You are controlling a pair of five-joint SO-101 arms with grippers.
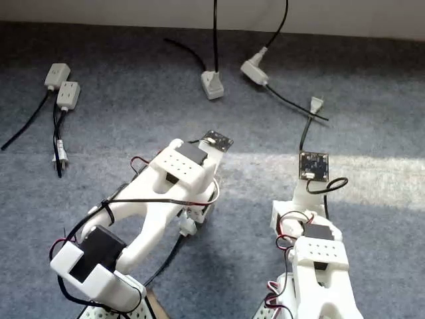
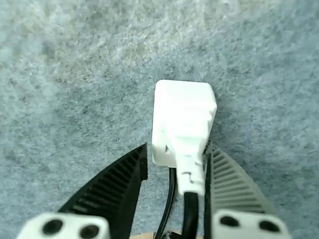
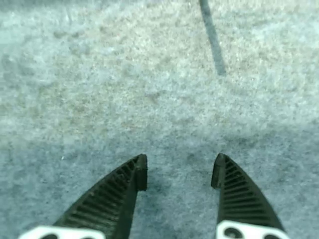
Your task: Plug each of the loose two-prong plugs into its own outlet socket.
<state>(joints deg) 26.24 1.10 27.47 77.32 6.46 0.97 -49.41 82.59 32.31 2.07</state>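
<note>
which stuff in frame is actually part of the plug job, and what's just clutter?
Job:
- white block between the open left gripper fingers
- two white blocks, far left
- centre block
- angled plug
- small two-prong plug

Not the job:
- grey carpet
- the arms' own wiring

The desk [image 1: 133, 119], covered in grey-blue felt-like carpet with a paler sunlit band across its right side, carries two pale grey rectangular outlet blocks [image 1: 57, 75] that touch each other at the far left. Their black cords [image 1: 56, 129] trail toward the near side, ending by a small white plug [image 1: 61, 158]. Near the middle of the far edge lie a white cube-shaped socket block [image 1: 212, 85] and, just beside it, a white angled plug [image 1: 254, 72], each on a black cord, and a small pale two-prong plug [image 1: 317, 104] lies farther right.
</note>
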